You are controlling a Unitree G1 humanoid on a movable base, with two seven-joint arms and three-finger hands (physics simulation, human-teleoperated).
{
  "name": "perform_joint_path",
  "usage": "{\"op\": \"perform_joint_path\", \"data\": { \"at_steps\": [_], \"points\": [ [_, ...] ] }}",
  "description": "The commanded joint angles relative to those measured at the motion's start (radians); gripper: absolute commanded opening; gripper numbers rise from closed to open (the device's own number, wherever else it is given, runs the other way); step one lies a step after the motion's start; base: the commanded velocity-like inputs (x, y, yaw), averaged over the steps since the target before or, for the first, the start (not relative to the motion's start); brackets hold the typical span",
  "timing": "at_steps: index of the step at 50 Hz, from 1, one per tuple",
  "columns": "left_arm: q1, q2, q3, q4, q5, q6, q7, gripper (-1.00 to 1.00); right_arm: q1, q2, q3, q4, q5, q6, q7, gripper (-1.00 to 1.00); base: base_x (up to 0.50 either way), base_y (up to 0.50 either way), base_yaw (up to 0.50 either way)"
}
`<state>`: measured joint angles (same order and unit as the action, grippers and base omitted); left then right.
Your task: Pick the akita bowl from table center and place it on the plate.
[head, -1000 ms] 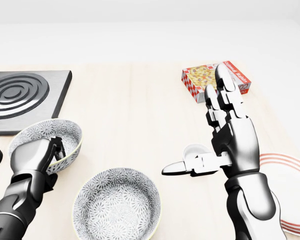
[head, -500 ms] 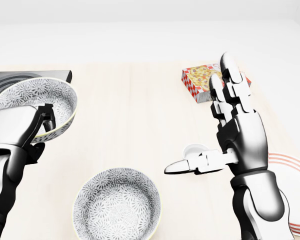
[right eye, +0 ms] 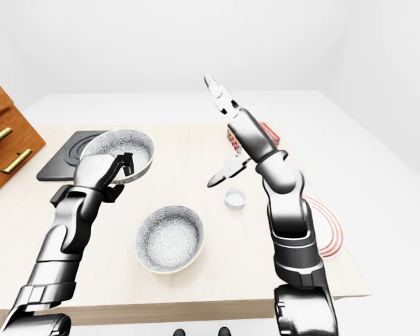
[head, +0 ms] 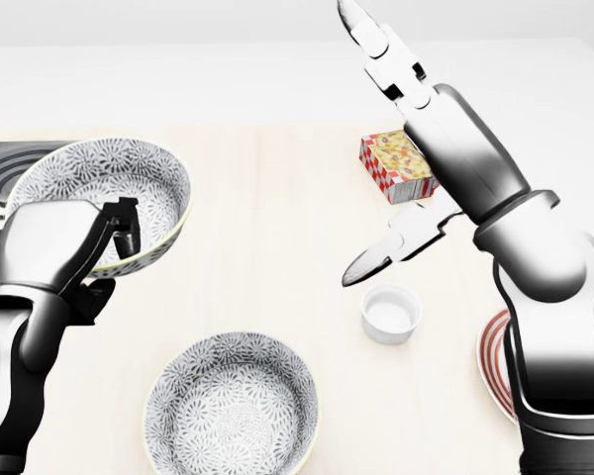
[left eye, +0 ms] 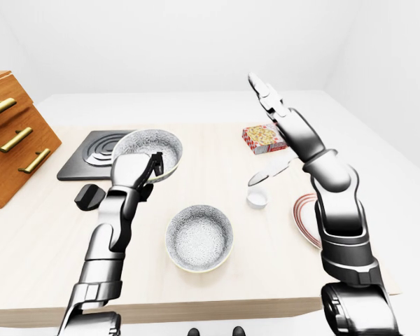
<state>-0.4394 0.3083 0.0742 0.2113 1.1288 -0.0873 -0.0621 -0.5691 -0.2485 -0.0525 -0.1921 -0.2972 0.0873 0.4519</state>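
Akita bowl [head: 114, 186] — empty, tilted — pinched at its rim by the left hand [head: 54, 247]; right hand [head: 445, 129] spread.

Akita bowl [head: 129, 183]: round, deep, grey-white with a fine floral pattern inside and out and a pale yellowish rim. It is gripped at its lower-left rim by the left robot hand [head: 64, 247], clear of the counter [head: 277, 218], and tilted so its empty interior faces the head view.

Plate [right eye: 329, 231]: white with red concentric rings, lying flat near the counter's right edge. It sits below the raised, spread-fingered right robot hand [head: 455, 139], partly hidden by that forearm and well apart from the bowl.
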Motion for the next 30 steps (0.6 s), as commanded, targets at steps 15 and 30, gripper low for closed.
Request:
{"op": "perform_joint_path", "data": {
  "at_steps": [15,30],
  "points": [
    [0.042,-0.085,-0.025,-0.212,0.021,0.0,-0.101,-1.0,-0.201,-0.002,0.026,0.379,-0.374,0.0,0.228,1.0,0.0,0.0,0.0],
    [0.031,-0.127,-0.061,-0.24,0.014,0.0,-0.148,-1.0,-0.237,0.037,0.042,0.515,-0.442,0.0,0.2,1.0,0.0,0.0,0.0]
  ]
}}
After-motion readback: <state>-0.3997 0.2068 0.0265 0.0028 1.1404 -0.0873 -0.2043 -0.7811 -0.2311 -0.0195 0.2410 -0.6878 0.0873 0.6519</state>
